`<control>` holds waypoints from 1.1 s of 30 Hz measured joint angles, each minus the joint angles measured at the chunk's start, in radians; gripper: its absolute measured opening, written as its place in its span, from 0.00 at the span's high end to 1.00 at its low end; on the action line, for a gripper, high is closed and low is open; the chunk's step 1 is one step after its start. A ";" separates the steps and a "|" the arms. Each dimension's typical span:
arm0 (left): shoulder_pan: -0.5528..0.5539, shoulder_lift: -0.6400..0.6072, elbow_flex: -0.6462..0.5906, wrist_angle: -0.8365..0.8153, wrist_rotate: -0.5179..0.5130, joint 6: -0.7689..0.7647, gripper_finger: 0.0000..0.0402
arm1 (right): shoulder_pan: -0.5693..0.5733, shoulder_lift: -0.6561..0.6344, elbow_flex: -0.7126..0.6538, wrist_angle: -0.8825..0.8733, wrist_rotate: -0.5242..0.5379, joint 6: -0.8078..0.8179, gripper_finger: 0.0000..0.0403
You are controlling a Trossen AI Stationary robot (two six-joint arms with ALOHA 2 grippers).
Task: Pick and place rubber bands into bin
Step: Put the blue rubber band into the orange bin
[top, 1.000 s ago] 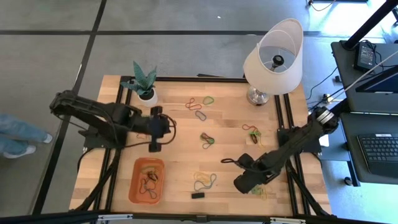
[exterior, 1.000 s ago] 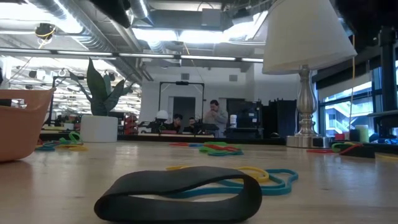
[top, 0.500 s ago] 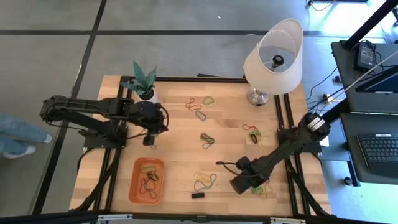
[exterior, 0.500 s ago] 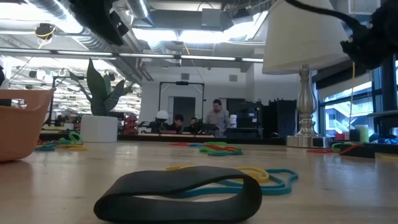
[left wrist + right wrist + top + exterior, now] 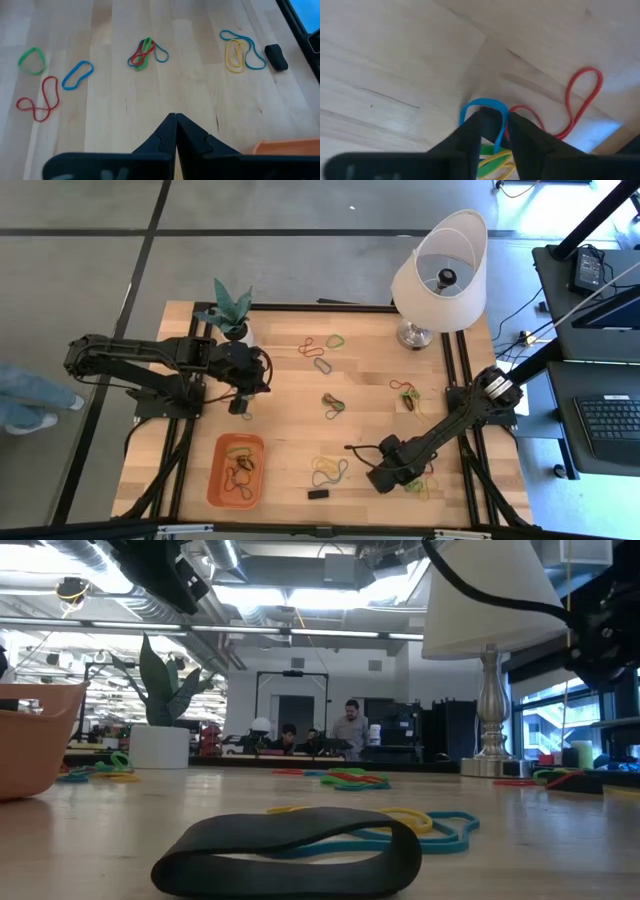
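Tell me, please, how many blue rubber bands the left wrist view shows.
3 blue bands: one lying alone, one in the red-green tangle, one by the yellow band. Others may be hidden.

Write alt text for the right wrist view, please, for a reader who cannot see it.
The right gripper is low over the wooden table, its two dark fingers slightly apart with a blue rubber band between the tips. A red rubber band lies beside it, and green and yellow bands show beneath the fingers.

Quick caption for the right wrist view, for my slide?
Right gripper down at the table, fingers around a blue rubber band, red band beside it.
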 joint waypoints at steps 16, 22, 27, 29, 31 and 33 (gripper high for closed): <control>0.000 0.000 0.000 0.023 -0.007 -0.018 0.97 | 0.002 0.001 0.210 -0.181 0.217 0.128 0.99; 0.000 0.000 0.000 0.086 -0.008 -0.018 0.85 | 0.002 0.001 0.392 -0.337 0.378 0.127 0.99; -0.008 0.000 -0.001 0.162 -0.008 -0.024 0.72 | 0.000 0.000 0.488 -0.409 0.581 0.127 1.00; -0.019 0.000 -0.001 0.196 -0.008 -0.036 0.66 | -0.003 0.000 0.512 -0.405 0.722 0.125 1.00; -0.034 0.000 -0.001 0.231 -0.008 -0.039 0.60 | -0.015 0.000 0.530 -0.394 0.839 0.123 1.00; -0.051 0.000 -0.001 0.267 -0.008 -0.051 0.55 | -0.035 0.000 0.545 -0.369 0.922 0.087 1.00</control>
